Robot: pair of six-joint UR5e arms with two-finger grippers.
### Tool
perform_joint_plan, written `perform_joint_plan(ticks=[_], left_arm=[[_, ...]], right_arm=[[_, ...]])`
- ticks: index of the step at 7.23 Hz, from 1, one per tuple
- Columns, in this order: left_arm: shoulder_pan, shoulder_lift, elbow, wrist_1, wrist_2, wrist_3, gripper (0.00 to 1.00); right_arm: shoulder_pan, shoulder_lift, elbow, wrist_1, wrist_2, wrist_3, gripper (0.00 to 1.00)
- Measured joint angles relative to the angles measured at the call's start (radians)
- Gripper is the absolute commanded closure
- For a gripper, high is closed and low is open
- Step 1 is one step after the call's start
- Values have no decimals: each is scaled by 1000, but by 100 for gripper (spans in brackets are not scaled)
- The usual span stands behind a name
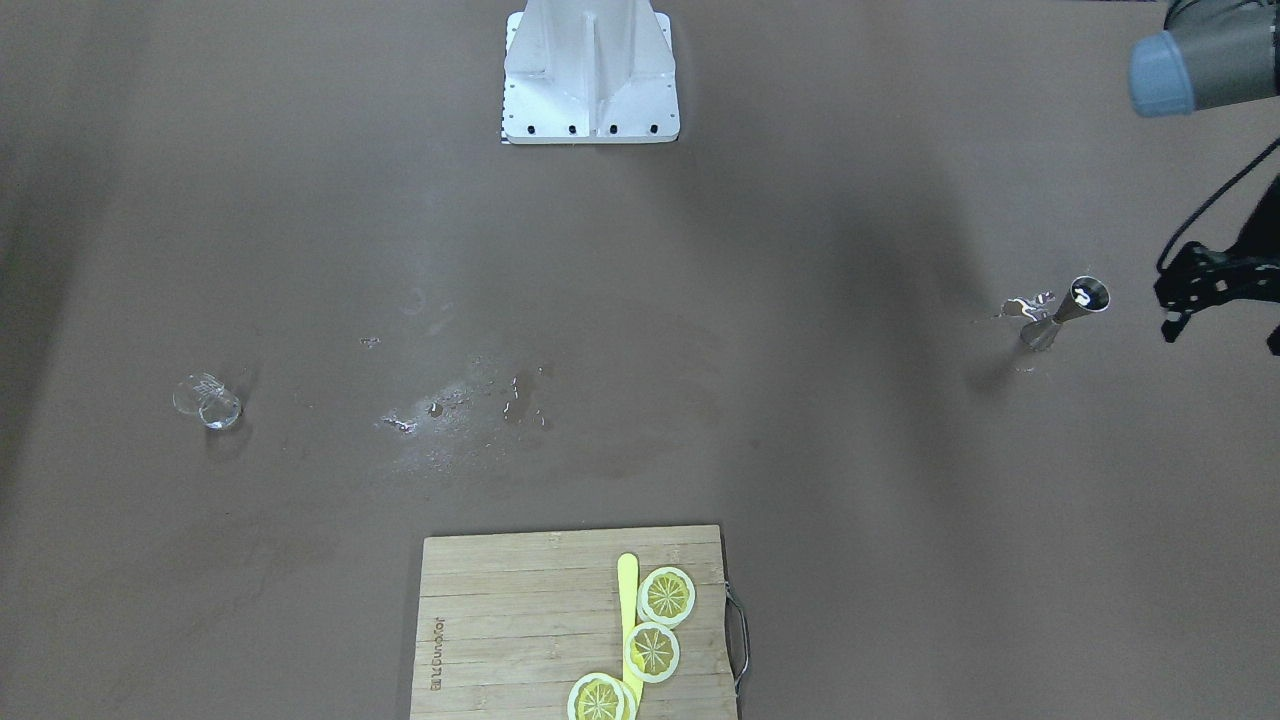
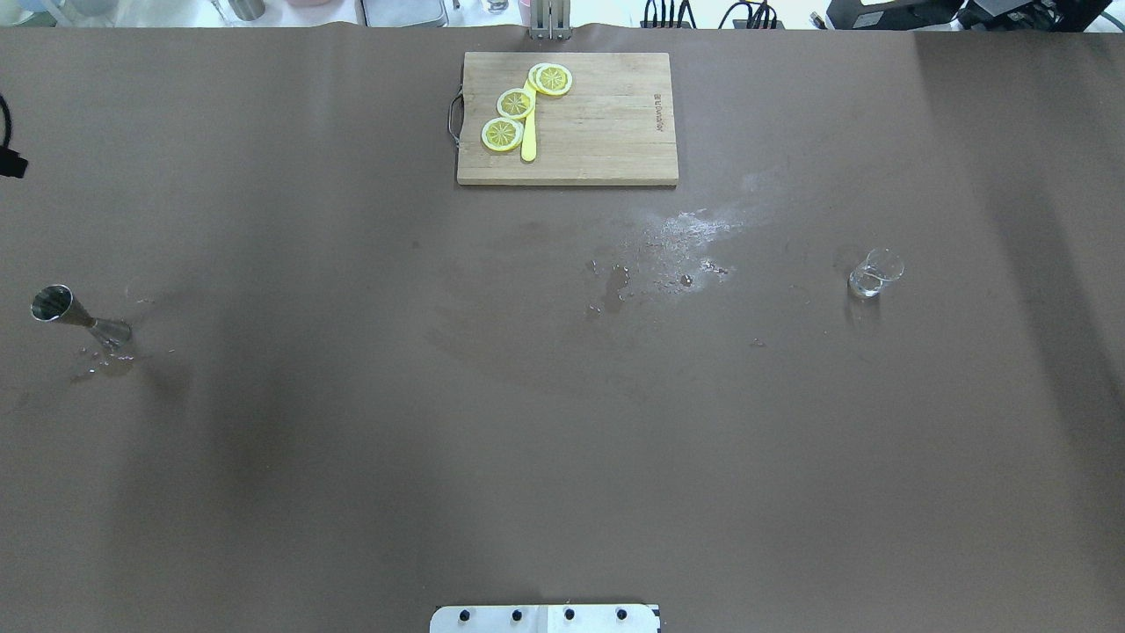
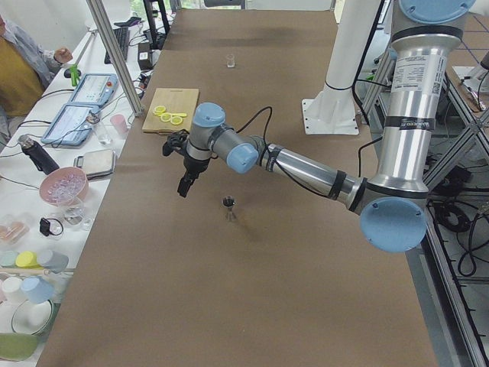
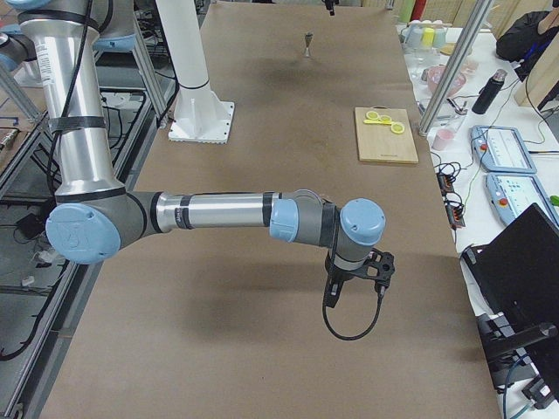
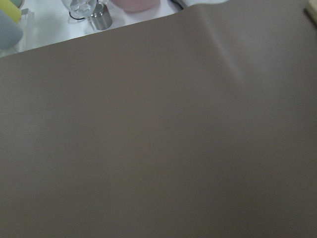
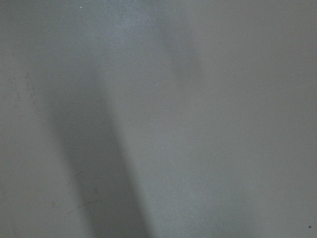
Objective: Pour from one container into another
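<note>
Jigger (image 1: 1062, 316) upright; left jaws near, apart, wide open.

Likely robotics lab: teach pendants (image 4: 505, 148) alongside.

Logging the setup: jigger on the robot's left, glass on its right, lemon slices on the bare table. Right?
No. The lemon slices lie on the board, not the bare table; the overhead view shows it. The jigger on the left and glass on the right are correct.
</note>
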Motion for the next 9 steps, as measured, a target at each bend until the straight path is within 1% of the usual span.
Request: perform_joint_plan(ticks=[1, 2, 3, 4, 5, 6, 8, 9], left_arm=[[-89, 7, 21, 96, -87, 150, 2], [-145, 33, 27, 175, -169, 274, 2], [-174, 110, 28, 188, -259, 341, 2], [-189, 199, 32, 138, -321, 366, 2], [-195, 262, 42, 84, -345, 373, 2], [-202, 288, 61, 61, -350, 372, 2], [-243, 308, 84, 56, -348, 364, 2], [-259, 313, 76, 90, -347, 347, 2]], right_arm=[[0, -24, 37, -6, 1, 0, 0], [1, -49, 65, -8, 1, 0, 0], [1, -63, 78, -8, 2, 0, 0], [1, -70, 79, -5, 2, 0, 0], [0, -72, 76, 0, 1, 0, 0], [0, -70, 75, 3, 1, 0, 0], [-5, -66, 69, 5, -1, 1, 0], [-8, -63, 66, 5, -1, 0, 0]])
